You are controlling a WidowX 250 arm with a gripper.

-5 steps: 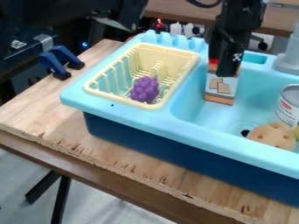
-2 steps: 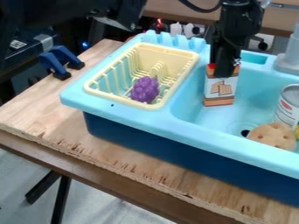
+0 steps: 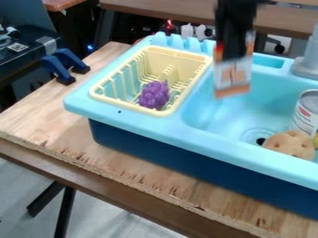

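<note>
Blurred over light-blue plastic toy sink (image 3: 186, 134): black two-finger gripper (image 3: 235, 55); orange-and-white rectangular box (image 3: 232, 78), top partly hidden. Cut off in sink, right: white-and-silver cylindrical can (image 3: 305, 116); yellow item (image 3: 315, 141), unidentifiable.

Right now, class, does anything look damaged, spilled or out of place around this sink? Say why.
The pale plywood board looks damaged: its front edge is chipped and splintered. The knobbly purple toy grapes look odd in the cream plastic dish rack, since racks usually hold dishes. I see no spill.

Black arm (image 3: 236, 10) in from top edge, right of centre, roughly vertical, upper part out of view. Gripper (image 3: 233, 55) hangs down, tips lowest, jaws clamped on a load.
</note>
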